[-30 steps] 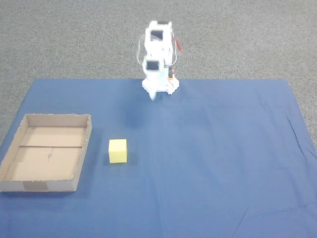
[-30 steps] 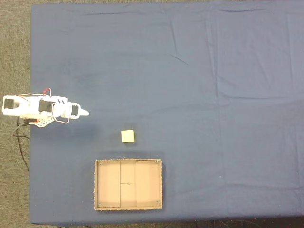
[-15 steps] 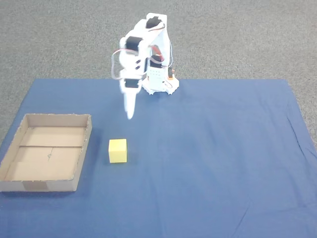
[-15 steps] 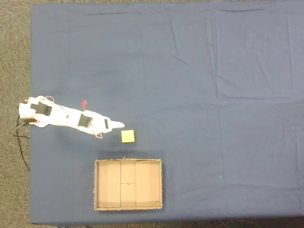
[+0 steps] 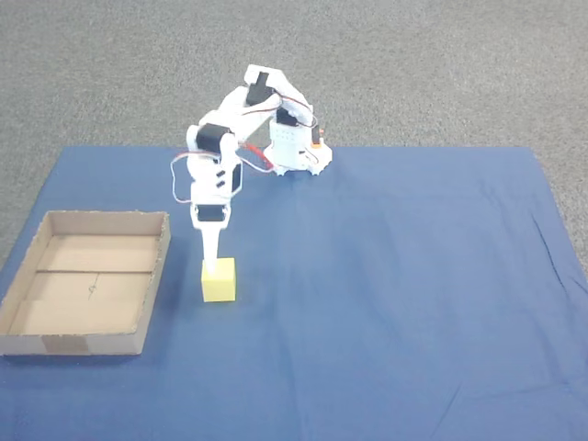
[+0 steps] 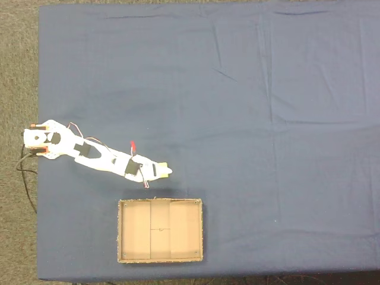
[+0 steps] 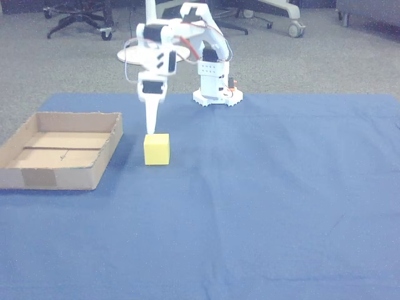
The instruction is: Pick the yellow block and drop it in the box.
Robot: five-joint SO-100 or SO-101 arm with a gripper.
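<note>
The white arm reaches out from its base at the far edge of the cloth and points its gripper (image 5: 213,262) straight down, the tip right at the top of the yellow block (image 5: 219,280), which sits on the blue cloth (image 5: 386,303) just beside the right wall of the box (image 5: 28,271) as a fixed view shows it. That steep, vertical approach looks chosen so the fingers can come down on either side of the cube without nudging it sideways. From where I stand the fingers read as one narrow white point, though they are parted well open, but the pictures are too soft for me to tell whether they are already touching the block. In the view from above the gripper (image 6: 164,171) covers the spot where the cube lies, just above the box (image 6: 160,202). The box lies open side up, its shallow floor bare, near enough that a short swing should carry the cube over the low wall. The cloth is spread flat with a few faint creases, laid over grey speckled carpet (image 5: 441,64). In the low front view, the wheeled feet of office chairs (image 7: 78,22) stand on the carpet behind the arm.
</note>
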